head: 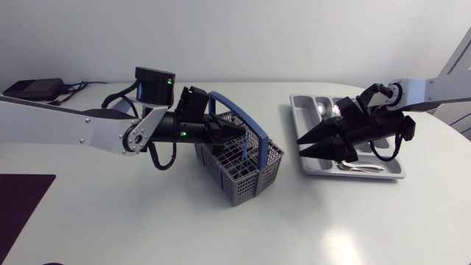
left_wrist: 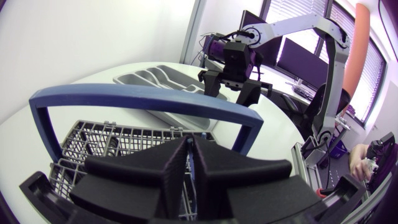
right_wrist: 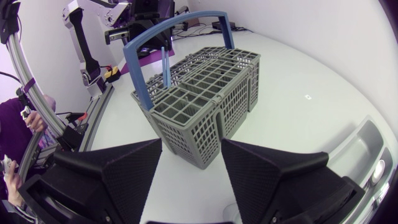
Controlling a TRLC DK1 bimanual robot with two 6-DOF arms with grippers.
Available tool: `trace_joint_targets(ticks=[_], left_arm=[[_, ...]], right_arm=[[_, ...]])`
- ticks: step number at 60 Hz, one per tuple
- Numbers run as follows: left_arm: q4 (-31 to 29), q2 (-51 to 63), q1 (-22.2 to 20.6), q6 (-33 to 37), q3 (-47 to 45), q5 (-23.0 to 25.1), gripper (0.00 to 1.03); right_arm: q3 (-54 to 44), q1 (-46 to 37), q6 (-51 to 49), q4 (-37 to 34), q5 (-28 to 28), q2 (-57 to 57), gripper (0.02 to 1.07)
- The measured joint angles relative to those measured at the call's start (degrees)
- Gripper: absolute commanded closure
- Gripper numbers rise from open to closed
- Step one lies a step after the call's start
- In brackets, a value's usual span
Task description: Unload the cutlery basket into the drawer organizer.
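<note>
- Grey mesh cutlery basket (head: 250,177) stands upright at frame centre, blue handle (head: 239,114) raised; a thin blue utensil (head: 243,153) sticks up inside.
- Grey drawer organizer (head: 298,118) lies flat at right, with silver cutlery (head: 358,168) in its compartments.

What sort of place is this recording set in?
Probably a robotics lab bench, not a kitchen: a plain white table, the robot's left arm and right arm, and a cutlery basket and drawer organizer standing loose on it.

The matte black right gripper (right_wrist: 191,150) held its wedge fingers (right_wrist: 112,171) spread wide. Just ahead of them stood a grey plastic lattice cutlery basket (right_wrist: 211,87) with a blue arched handle (right_wrist: 180,22), and a slim blue utensil (right_wrist: 165,68) stood upright inside. A grey organizer tray (right_wrist: 357,146) lay beside one finger.
</note>
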Motion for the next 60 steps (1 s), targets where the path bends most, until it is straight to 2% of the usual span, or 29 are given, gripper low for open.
trace_joint_targets(ticks=[34,60], left_arm=[[2.9,-4.1,1.0,0.0,-4.0,0.0,0.88],[6.4,-6.3,1.0,-0.5,-8.1,-2.3,0.88]], right_arm=[[0.0,0.0,-0.1,-0.4,-0.4,0.0,0.37],[0.0,0.0,-0.8,-1.3,-0.6,0.0,0.37]])
